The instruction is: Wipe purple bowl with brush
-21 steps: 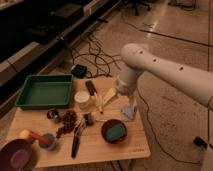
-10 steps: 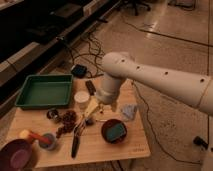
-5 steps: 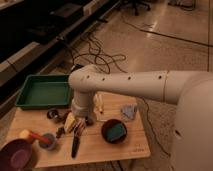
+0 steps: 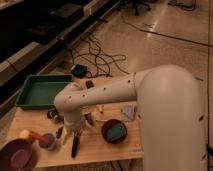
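The purple bowl sits at the table's front left corner, partly cut off by the frame edge. The brush, slim and black, lies on the wooden table to the right of the bowl, its handle pointing toward the front edge. My gripper hangs pointing down right over the far end of the brush, at the end of the big white arm. Its jaws look open and I see nothing held in them. The arm hides the table's middle.
A green tray stands at the back left. A reddish-brown bowl with something teal inside sits right of the brush. A grey-blue cup with a red-handled tool stands beside the purple bowl. Cables lie on the floor behind.
The arm has swung from the table's right side leftward across it. The gripper has come down over the brush. Nothing on the table has moved.
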Action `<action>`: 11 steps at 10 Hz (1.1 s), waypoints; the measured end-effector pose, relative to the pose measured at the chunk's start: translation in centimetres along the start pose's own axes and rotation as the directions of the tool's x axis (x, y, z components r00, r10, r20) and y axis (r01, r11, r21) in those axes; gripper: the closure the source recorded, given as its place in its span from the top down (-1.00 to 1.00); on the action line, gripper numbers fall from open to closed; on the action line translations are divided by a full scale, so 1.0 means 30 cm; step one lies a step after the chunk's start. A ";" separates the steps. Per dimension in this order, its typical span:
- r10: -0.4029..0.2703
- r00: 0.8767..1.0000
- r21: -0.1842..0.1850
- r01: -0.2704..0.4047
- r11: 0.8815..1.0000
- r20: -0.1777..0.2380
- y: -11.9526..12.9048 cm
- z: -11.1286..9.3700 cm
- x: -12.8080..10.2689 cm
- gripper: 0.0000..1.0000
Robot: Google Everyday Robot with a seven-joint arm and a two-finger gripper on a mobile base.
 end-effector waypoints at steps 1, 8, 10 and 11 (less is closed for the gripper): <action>0.009 1.000 0.020 -0.009 1.000 0.015 -0.011 0.008 -0.011 0.60; 0.019 0.998 0.035 -0.021 0.999 0.059 -0.007 0.007 -0.039 0.60; 0.018 0.998 0.033 -0.020 0.999 0.068 -0.013 0.020 -0.035 0.60; 0.025 0.998 0.031 -0.027 0.999 0.066 -0.022 0.045 -0.027 0.60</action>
